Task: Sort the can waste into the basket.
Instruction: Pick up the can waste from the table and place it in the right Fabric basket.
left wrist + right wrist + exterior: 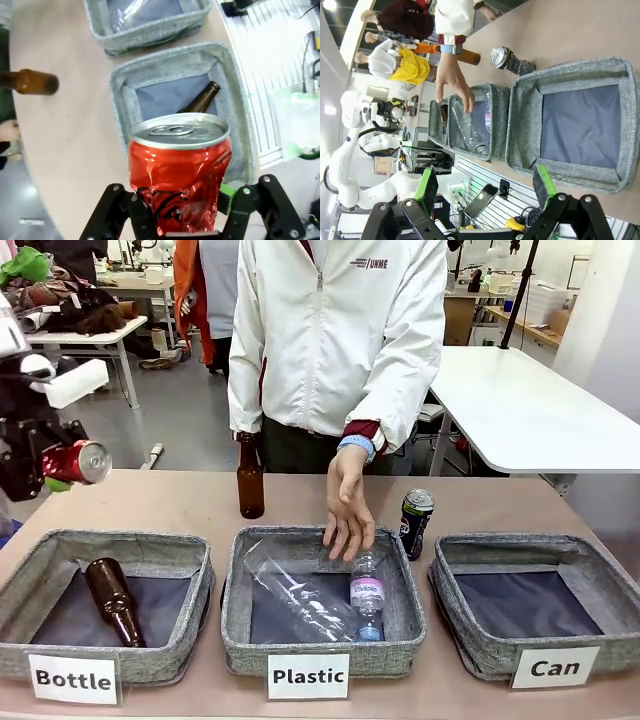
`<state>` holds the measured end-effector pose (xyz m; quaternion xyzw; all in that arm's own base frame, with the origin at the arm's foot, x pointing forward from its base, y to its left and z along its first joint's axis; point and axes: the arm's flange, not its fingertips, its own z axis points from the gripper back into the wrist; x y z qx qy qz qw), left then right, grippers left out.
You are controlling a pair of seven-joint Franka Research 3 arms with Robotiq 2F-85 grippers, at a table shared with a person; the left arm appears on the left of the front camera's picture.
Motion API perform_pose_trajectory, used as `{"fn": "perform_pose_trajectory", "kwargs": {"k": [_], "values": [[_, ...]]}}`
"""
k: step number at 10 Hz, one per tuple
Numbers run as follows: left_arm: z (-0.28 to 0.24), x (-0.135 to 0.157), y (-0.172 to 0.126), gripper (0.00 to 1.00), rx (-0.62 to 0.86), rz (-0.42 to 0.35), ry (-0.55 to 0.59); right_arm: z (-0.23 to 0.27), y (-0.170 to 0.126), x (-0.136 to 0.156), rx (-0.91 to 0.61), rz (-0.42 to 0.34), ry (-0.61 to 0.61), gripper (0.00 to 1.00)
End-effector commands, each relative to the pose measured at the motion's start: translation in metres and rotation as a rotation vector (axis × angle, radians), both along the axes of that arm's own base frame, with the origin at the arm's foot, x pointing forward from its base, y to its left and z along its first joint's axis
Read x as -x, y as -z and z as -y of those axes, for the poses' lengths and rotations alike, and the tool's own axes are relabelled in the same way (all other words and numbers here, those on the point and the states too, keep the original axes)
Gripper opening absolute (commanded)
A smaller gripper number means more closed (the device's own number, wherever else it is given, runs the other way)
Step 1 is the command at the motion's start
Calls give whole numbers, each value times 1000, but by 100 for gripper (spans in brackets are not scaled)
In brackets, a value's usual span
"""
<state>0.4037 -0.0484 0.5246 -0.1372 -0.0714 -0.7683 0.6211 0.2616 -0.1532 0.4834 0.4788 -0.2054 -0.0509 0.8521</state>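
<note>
Left claw (182,205): clamped on the dented red can (78,462), at 9 o'clock in the front view, up off the table (180,500). The can is held sideways with its silver top toward 3 o'clock. Print on it is crumpled, can't read it. My left wrist view has the Bottle basket (195,590) beyond the can.

Right claw (485,187): fingers spread wide, nothing in it, on the near side of the Can basket (470,640).

The Can basket sits at 4 o'clock in the front view, dark lining bare, white card "Can" (555,668) on its near wall.

Second can, black-and-blue (415,523), stands upright on the table at 10 o'clock of the Can basket, just beside the far right corner of the Plastic basket (235,610). Label too small to read.

Between the red can and the Can basket:
- The Bottle basket at 8 o'clock, with card "Bottle" (74,678) and a brown bottle (113,600) lying in it.
- The Plastic basket at 6 o'clock, card "Plastic" (309,676). Inside is a clear bottle with a pale label (367,595) and a flattened clear one (295,595) beside it.
- An upright brown bottle (250,480) on the table at 12 o'clock of the Plastic basket's left corner.
- The person's hand (347,510) hangs over the Plastic basket's far rim, fingertips by the clear bottle's base. Can't tell if it's touching.

The person wears a white jacket with a chest logo I can't read for sure. A white side table (520,410) is at 2 o'clock behind.
</note>
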Motion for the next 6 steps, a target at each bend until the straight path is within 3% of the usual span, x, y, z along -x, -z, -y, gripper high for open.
{"fn": "perform_pose_trajectory", "kwargs": {"k": [1,4,6], "values": [[7,-3,8,0,-1,19,16,2,-1,-1,-15,33,-7,100],[39,-17,11,0,62,14,81,2,-1,-1,-15,33,-7,100],[93,-30,7,0,77,-4,29,2,-1,-1,-15,33,-7,100]]}}
